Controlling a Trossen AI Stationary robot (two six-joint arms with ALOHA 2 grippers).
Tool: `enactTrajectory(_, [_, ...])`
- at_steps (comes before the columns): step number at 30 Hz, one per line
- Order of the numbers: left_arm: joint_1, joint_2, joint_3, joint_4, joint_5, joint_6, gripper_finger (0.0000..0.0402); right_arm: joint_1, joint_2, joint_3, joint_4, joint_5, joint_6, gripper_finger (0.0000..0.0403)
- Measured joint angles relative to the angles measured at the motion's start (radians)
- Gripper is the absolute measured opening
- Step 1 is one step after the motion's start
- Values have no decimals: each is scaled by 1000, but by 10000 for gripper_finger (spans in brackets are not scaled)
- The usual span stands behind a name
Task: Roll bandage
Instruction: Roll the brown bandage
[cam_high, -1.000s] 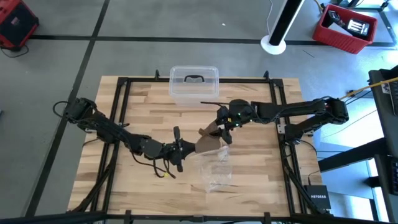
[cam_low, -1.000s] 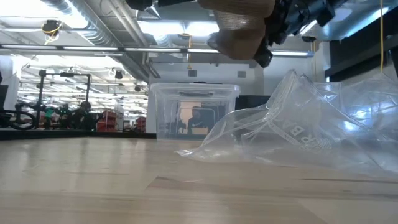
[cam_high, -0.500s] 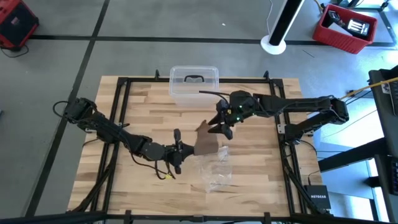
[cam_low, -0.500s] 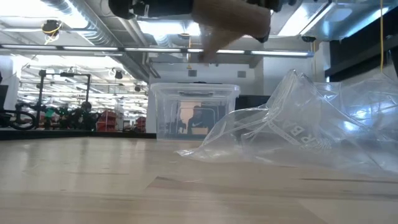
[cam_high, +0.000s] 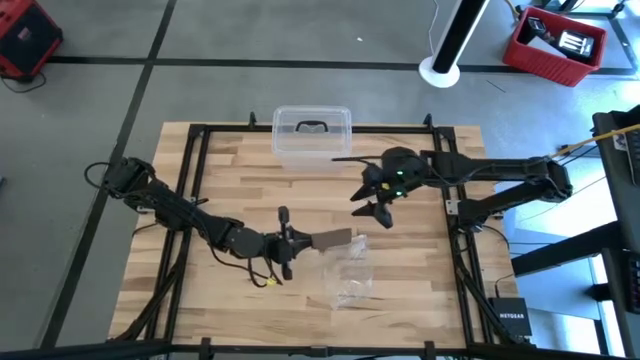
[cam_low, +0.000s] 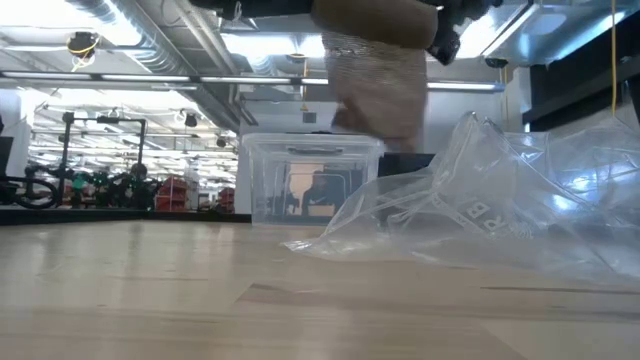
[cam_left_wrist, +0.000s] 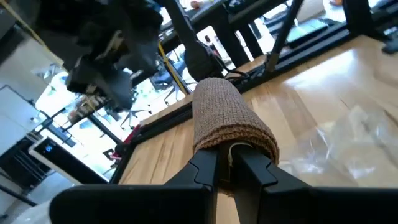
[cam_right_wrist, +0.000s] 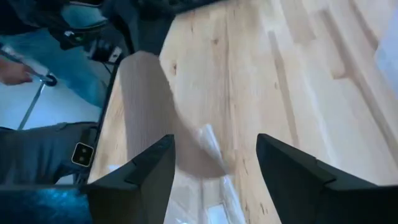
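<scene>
The bandage (cam_high: 332, 239) is a dull brown fabric strip; it sticks out from my left gripper (cam_high: 293, 240) toward the table's right, near the table's middle. In the low view the bandage (cam_low: 375, 85) hangs as a broad flap above the table. My left gripper (cam_left_wrist: 227, 158) is shut on it. My right gripper (cam_high: 370, 204) stands open, higher up, to the right of and beyond the bandage's free end, with nothing between its fingers. The right wrist view looks down on the bandage (cam_right_wrist: 142, 106) past the open right gripper (cam_right_wrist: 216, 149). My left gripper pinches the bandage's folded end (cam_left_wrist: 231, 144) between its two fingers; the fabric loops over the fingertips in more than one layer. The fingers lie about level and point toward the table's right, along the strip. The bandage is lifted clear of the table.
A crinkled clear plastic bag (cam_high: 348, 275) lies just on the near side of the bandage, partly under it. A clear plastic box (cam_high: 312, 135) with a dark handle stands at the far edge. Bare wood lies to the left and right.
My right gripper has risen and drawn back toward the table's right edge, away from the bandage. The bandage's free end, held up beside that gripper a second ago, has dropped. The strip now sticks out from my left gripper, which has rolled a little in place.
</scene>
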Motion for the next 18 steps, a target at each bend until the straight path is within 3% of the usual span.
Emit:
enactTrajectory(7, [24,0,0,43,-7,-147,19,0,-172,-316,279,1,-73,227])
enactTrajectory(10, [36,0,0,38,-8,-217,19,-1,-178,-447,391,2,-22,227])
enactTrajectory(15, [39,0,0,50,-8,-232,19,-1,-137,-551,388,7,19,227])
enactTrajectory(18, [46,1,0,49,-7,-267,19,0,-99,-582,428,103,148,227])
